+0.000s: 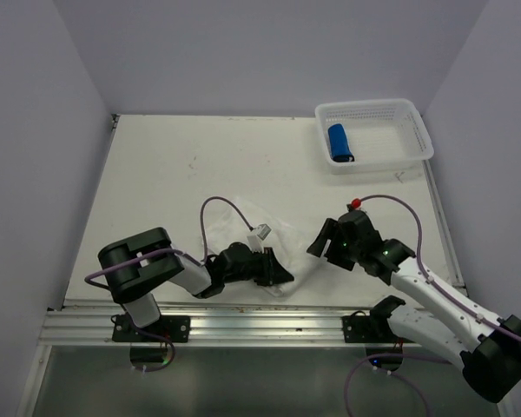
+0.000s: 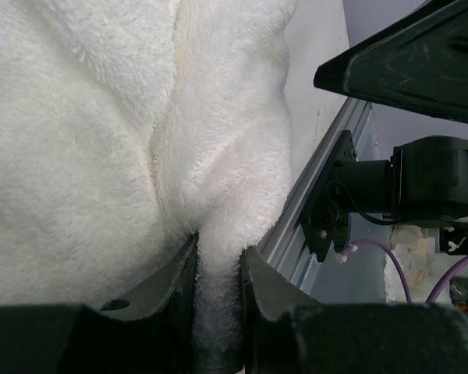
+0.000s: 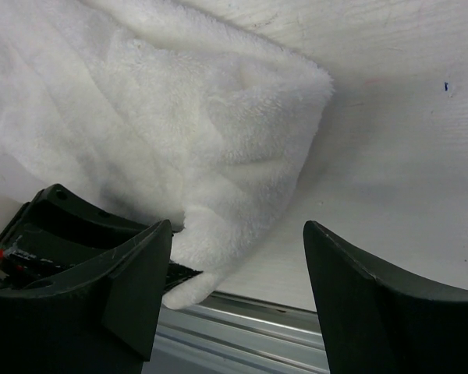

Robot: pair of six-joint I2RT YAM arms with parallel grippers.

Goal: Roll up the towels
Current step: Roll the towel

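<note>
Nearest the arms, just past the alu rail (image 1: 243, 323), the L gripper (image 2: 218, 261) sits low at the table's (image 1: 156, 174) front edge. Its fingers are narrow, pinched on a fold of the white towel (image 2: 101, 156), w/ pile bulging up btwn them. The towel lies bunched in a loose heap at front-centre, btwn the two grippers, one corner drooping toward the rail. The R gripper (image 3: 238, 227) hangs just to its right, fingers wide, nothing in them, clear of the cloth.

Handling, as a judgement: thick fleecy cloth, light and totally limp, so it prob. sags and folds wherever unsupported. It looks grippy rather than slippery, and nothing about it is fragile. Best hold is a shallow pinch at an edge or corner, so it can be drawn flat before rolling. A mid-heap grab likely drags several layers at once.

Looks: plain white, plush, w/ deep soft creases.

Far right, the blue towel (image 1: 339, 142) is already a tight roll. It lies in the white basket (image 1: 425, 148), well apart.
</note>
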